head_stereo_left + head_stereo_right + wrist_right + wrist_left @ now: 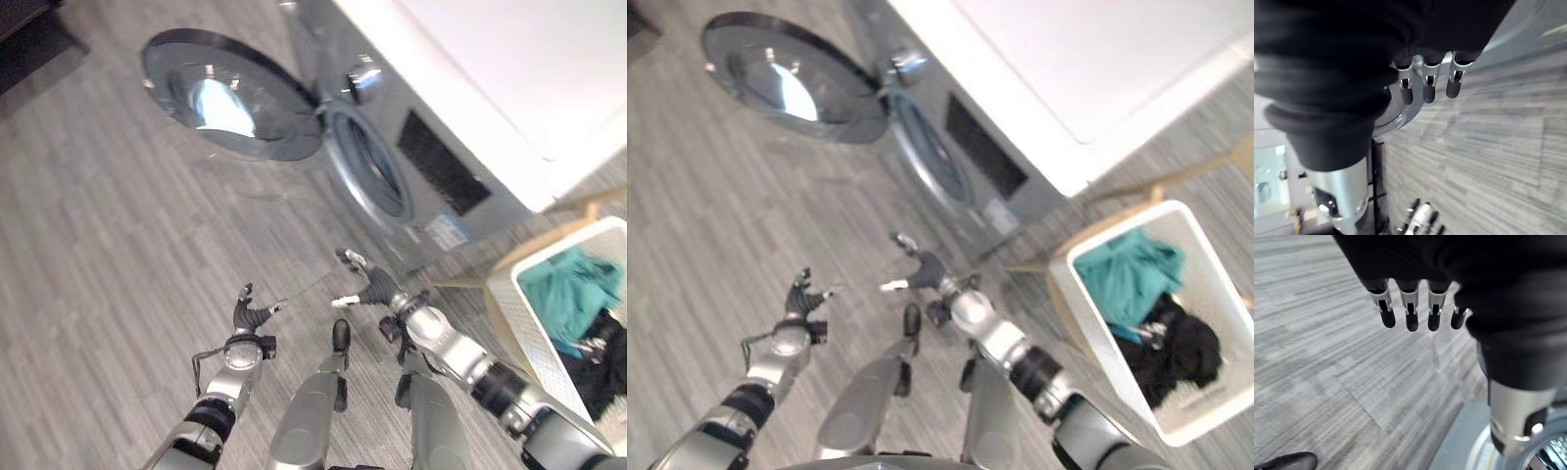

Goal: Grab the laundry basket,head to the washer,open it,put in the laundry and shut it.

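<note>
Grey striped plank floor [118, 255] ran under everything, with the washer [1019, 88] across the top of the frame and its round door [230, 93] already swung wide open, upper left. So the drum opening [377, 166] was clear. Both my hands were empty: left hand [253, 315] low and left of centre with fingers loosely spread, right hand [367, 282] just beside it near the middle, fingers relaxed too, nothing in either. Laundry basket [1087, 323] sat at the lower right on a light wooden stand [1058, 284], with a teal cloth [1132, 274] on top and dark clothes [1181, 352] beneath. My guess was that stuff would be light, floppy and prone to trailing, so bunch it from the top middle, teal first. Basket's rim and that open door looked like the snag spots.
</note>
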Available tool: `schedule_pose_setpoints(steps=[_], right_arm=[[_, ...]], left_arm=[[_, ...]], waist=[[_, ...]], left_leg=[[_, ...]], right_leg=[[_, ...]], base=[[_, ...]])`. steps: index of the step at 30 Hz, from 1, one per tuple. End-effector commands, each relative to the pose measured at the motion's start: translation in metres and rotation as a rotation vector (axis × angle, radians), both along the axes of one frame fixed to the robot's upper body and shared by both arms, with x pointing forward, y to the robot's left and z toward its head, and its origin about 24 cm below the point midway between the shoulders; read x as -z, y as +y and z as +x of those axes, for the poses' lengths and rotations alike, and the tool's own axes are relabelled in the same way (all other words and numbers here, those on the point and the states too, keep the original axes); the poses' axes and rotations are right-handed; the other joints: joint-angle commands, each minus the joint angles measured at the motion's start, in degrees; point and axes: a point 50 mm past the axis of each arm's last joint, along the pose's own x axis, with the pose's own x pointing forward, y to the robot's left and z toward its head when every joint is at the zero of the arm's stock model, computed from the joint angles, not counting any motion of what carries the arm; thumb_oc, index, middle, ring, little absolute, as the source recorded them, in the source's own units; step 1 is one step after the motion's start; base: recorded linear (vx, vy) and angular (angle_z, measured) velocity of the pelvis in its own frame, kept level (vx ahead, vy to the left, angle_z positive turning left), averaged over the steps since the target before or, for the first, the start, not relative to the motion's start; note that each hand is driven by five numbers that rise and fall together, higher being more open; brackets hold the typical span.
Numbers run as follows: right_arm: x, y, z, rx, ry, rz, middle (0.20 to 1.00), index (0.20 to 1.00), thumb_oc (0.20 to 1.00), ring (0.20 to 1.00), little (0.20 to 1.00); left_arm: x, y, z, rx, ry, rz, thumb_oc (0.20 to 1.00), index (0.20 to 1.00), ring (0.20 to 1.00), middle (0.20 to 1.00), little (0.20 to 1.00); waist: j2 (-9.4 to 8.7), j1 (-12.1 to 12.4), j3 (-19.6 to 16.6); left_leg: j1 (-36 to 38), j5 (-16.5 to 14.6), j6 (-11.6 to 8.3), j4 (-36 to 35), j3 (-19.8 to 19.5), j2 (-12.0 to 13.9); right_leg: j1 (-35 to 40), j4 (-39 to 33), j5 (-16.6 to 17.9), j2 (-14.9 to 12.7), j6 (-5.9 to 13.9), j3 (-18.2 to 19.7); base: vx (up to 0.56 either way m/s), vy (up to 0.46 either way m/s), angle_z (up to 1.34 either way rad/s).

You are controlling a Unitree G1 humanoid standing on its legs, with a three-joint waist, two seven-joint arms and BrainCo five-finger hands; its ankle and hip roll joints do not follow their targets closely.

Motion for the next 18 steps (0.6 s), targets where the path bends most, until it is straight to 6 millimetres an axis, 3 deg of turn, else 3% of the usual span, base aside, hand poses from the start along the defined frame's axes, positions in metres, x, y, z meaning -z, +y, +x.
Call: schedule_pose_setpoints(steps=[1, 3, 4, 8, 13, 16, 18], right_arm=[[-0.027, 0.003, -0.001, -0.063, -0.142, 0.014, 1.000, 1.000, 1.000, 1.000, 1.000], [-0.011, -0.028, -0.010, 0.003, -0.110, -0.038, 1.000, 1.000, 1.000, 1.000, 1.000], [-0.011, -0.028, -0.010, 0.003, -0.111, -0.038, 1.000, 1.000, 1.000, 1.000, 1.000], [0.003, -0.065, -0.021, 0.110, -0.061, -0.071, 1.000, 1.000, 1.000, 1.000, 1.000], [0.010, -0.091, -0.026, 0.230, -0.035, -0.056, 1.000, 1.000, 1.000, 1.000, 1.000], [0.008, -0.095, -0.027, 0.251, -0.042, -0.037, 1.000, 1.000, 1.000, 1.000, 1.000], [0.003, -0.100, -0.028, 0.275, -0.062, -0.005, 1.000, 1.000, 1.000, 1.000, 1.000]], left_arm=[[-0.024, 0.016, 0.013, -0.062, -0.098, 0.084, 1.000, 1.000, 1.000, 1.000, 1.000], [-0.050, 0.029, 0.033, -0.110, -0.173, 0.146, 1.000, 1.000, 1.000, 1.000, 1.000], [-0.051, 0.029, 0.033, -0.110, -0.174, 0.146, 1.000, 1.000, 1.000, 1.000, 1.000], [-0.083, 0.055, 0.049, -0.181, -0.239, 0.227, 1.000, 1.000, 1.000, 1.000, 1.000], [-0.102, 0.085, 0.051, -0.270, -0.252, 0.301, 1.000, 1.000, 1.000, 1.000, 1.000], [-0.105, 0.098, 0.048, -0.311, -0.234, 0.331, 1.000, 1.000, 1.000, 1.000, 1.000], [-0.102, 0.122, 0.039, -0.396, -0.185, 0.334, 1.000, 1.000, 1.000, 1.000, 1.000]], waist=[[-1.39, -0.8, 0.9], [-1.99, -3.6, 0.5], [-2.02, -3.6, 0.5], [-2.19, -6.0, 0.1], [-2.23, -7.7, 0.2], [-2.46, -8.0, 0.1], [-2.78, -8.2, 0.2]], left_leg=[[-1.8, 0.4, -2.40, 0.7, -2.6, 0.4], [-1.8, 0.6, -2.46, -0.2, -1.3, 0.6], [-2.0, 1.0, -2.43, -0.3, -1.3, 0.5], [-2.1, 1.3, -2.47, -1.6, -0.2, 0.6], [-2.1, 1.1, -2.53, -2.2, 1.1, 0.8], [-2.7, 1.2, -2.42, -1.9, 1.4, 0.8], [-3.2, 0.3, -2.32, -0.9, 1.6, 0.9]], right_leg=[[2.8, 2.6, -4.4, 0.6, 2.69, -0.7], [1.8, 2.1, -3.8, 1.2, 2.88, 0.3], [1.7, 2.0, -3.4, 1.1, 2.87, 0.3], [0.8, 1.2, -2.9, 1.5, 3.09, 1.0], [0.1, 0.8, -2.7, 1.8, 3.29, 2.2], [-0.5, 0.7, -2.2, 1.9, 3.28, 2.5], [-0.5, 0.7, -2.4, 2.1, 3.36, 2.8]], base=[[-0.01, 0.080, -0.44], [-0.02, 0.059, -0.51], [0.00, 0.017, -0.38], [0.01, 0.024, -0.35], [0.03, 0.027, -0.16], [0.01, 0.004, -0.08], [0.03, -0.016, -0.13]])
